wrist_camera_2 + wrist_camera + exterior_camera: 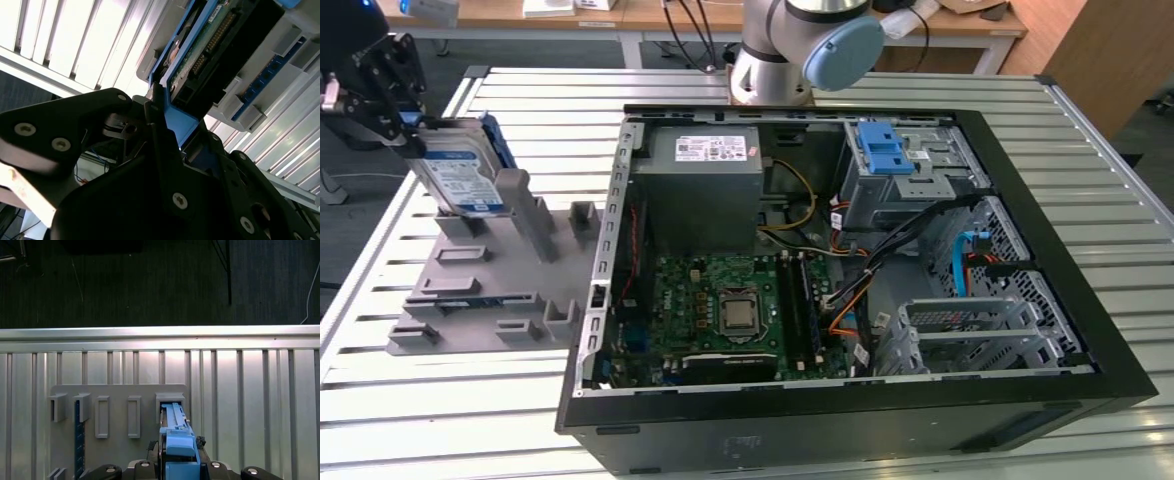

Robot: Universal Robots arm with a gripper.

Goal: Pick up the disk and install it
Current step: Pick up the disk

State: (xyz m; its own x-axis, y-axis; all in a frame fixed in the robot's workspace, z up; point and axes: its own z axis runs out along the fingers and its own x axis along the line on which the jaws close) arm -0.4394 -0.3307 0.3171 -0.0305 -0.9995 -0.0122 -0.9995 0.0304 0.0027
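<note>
**A:** One thing has our attention: the disk (458, 172), a flat silver-grey hard drive with a white-and-blue label and a bright blue plastic frame. It stands on its edge in a slot of the grey plastic holder rack (480, 290), at the exterior view's left, well apart from the open black computer case (854, 440).

**B:** And the black gripper (414, 125)?

**A:** We see its jaws closed narrowly on the blue frame at the upper edge of the disk. In the second wrist view, one of its fingers (159, 135) presses on the plastic.

**B:** What do we fear?

**A:** We think the hold is only on a thin edge. If the disk leaves the slot tilted, it may jam against the rack, twist between the jaws, or slip out.
</note>
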